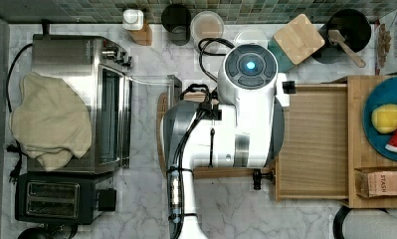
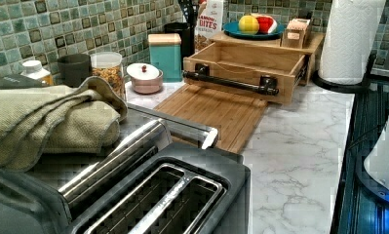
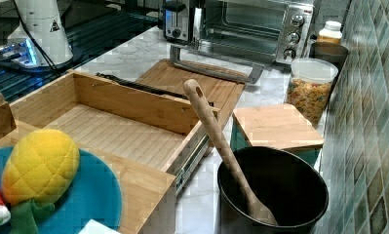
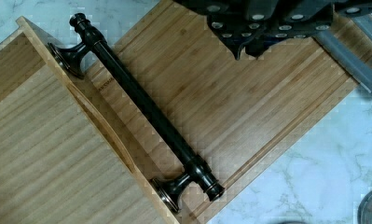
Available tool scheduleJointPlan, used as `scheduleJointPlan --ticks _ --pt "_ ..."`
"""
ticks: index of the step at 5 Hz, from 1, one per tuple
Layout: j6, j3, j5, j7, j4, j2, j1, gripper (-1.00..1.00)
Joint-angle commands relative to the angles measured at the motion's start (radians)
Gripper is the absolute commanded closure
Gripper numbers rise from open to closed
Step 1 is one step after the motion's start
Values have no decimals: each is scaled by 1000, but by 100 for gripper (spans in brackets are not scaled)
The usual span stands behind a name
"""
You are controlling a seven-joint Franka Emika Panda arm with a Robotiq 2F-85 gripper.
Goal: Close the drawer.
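The drawer (image 1: 313, 144) is a shallow light-wood tray, pulled out from under a wooden shelf (image 1: 357, 149) and empty inside. Its front panel carries a long black bar handle (image 4: 146, 109), seen in the left view as the same handle (image 2: 228, 81). In the right view the drawer (image 3: 114, 131) stands fully open. My gripper (image 4: 249, 49) hangs above the flat cutting board (image 4: 258, 112), a short way off the handle on the side away from the drawer, fingers shut on nothing. In the top view the white arm (image 1: 248, 114) covers the board and the drawer's front.
A toaster oven (image 1: 81, 89) with its door (image 3: 211, 68) folded down onto the board and a towel (image 1: 51, 119) on top stands at the top view's left, a toaster (image 1: 56, 196) beside it. A black pot (image 3: 270, 190), a jar (image 3: 311, 87) and a teal box (image 2: 165, 53) line the tiled wall.
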Motion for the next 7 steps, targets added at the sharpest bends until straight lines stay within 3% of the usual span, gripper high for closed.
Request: scheduleJointPlan --ticks 1,4,7 --pt "16 0 -6 0 -2 0 0 100" --pt "232 11 0 -494 -209 26 -17 100" --pt "427 -36 -3 -719 -288 144 -40 100"
